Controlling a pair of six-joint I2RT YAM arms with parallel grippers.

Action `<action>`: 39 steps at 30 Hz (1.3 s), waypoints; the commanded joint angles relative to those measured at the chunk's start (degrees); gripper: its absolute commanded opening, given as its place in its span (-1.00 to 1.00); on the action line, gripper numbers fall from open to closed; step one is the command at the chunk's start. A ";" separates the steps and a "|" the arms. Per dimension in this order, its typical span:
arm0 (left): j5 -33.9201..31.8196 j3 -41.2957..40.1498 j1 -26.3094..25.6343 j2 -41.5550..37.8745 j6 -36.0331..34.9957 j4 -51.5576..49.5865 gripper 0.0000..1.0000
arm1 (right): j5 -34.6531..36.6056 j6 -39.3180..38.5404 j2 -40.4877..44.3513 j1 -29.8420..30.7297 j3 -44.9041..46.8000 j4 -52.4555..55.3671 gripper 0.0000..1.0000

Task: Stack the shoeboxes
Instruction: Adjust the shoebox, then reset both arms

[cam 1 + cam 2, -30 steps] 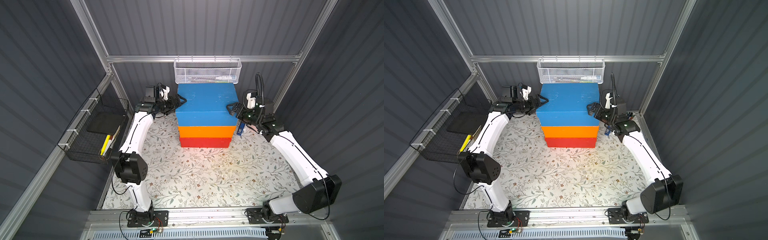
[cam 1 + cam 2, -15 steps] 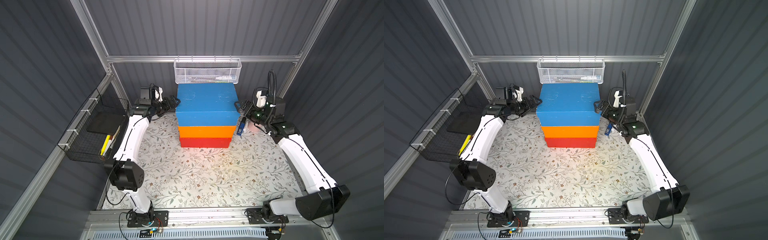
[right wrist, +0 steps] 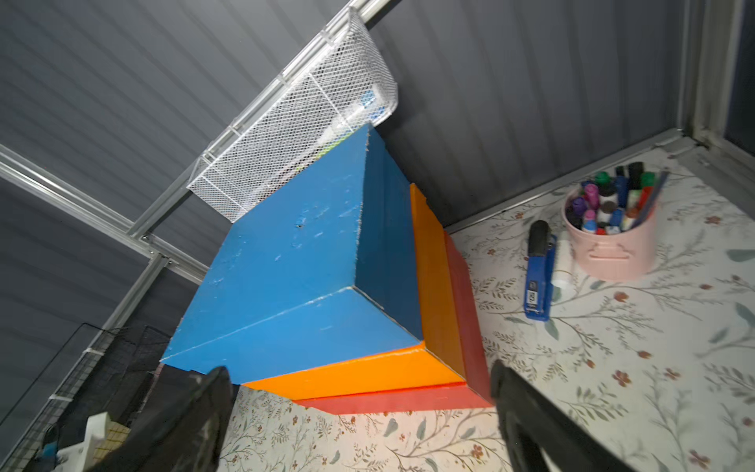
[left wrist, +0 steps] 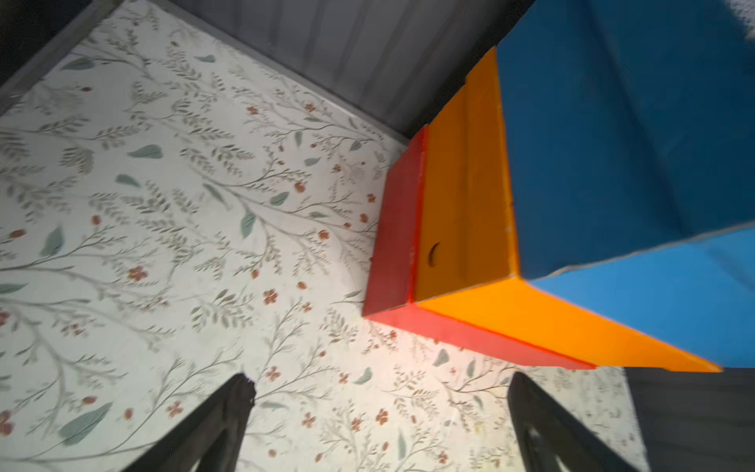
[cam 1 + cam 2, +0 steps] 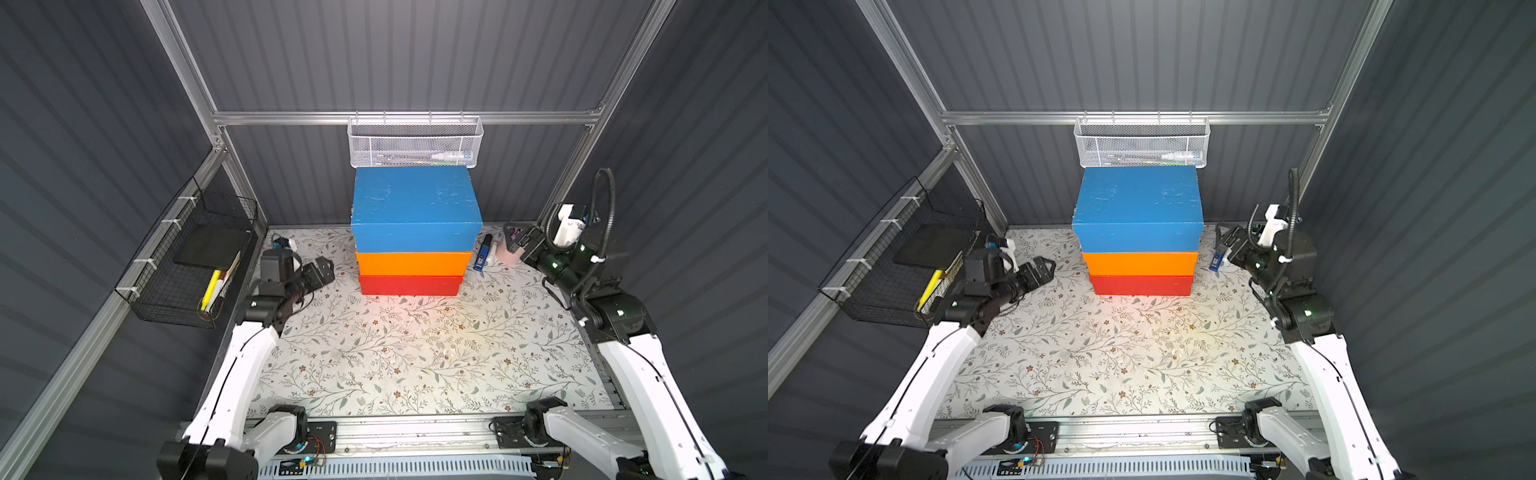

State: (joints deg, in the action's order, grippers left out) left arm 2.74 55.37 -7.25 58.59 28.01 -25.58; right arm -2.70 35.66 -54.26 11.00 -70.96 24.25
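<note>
The three shoeboxes stand in one stack against the back wall in both top views. The red shoebox (image 5: 411, 286) is at the bottom, the orange shoebox (image 5: 413, 264) is on it, and the blue shoebox (image 5: 415, 199) is on top. My left gripper (image 5: 322, 270) hangs low to the left of the stack, clear of it. In the left wrist view it (image 4: 380, 380) is open, with only tabletop between its fingers. My right gripper (image 5: 515, 241) is to the right of the stack, apart from it. It (image 3: 358, 370) is open and empty.
A white mesh basket (image 5: 415, 141) hangs on the back rail just above the blue shoebox. A blue stapler (image 3: 537, 274) and a pink cup of markers (image 3: 613, 249) stand right of the stack, by my right gripper. A black wire basket (image 5: 195, 266) hangs on the left wall.
Both grippers were at the sides of the blue shoebox and have drawn away from it. The left one dropped down and outward, the right one swung out to the right. The stack stayed still.
</note>
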 commanded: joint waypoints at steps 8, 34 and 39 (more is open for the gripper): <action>-12.27 -17.28 0.01 -5.06 -5.77 4.35 0.98 | 19.93 -13.64 11.73 -0.28 30.62 -12.31 0.98; -22.24 -40.66 0.57 24.19 -25.46 62.14 0.98 | 29.13 -29.60 -28.10 -4.60 49.60 -73.96 0.98; -20.08 -40.47 0.83 28.81 -28.98 68.47 0.98 | 28.36 -30.08 -30.18 -4.66 46.05 -69.14 0.98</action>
State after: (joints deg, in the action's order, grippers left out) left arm -20.10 15.90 -7.01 85.06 3.27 37.69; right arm 26.92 7.38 -84.49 6.46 -24.25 -44.14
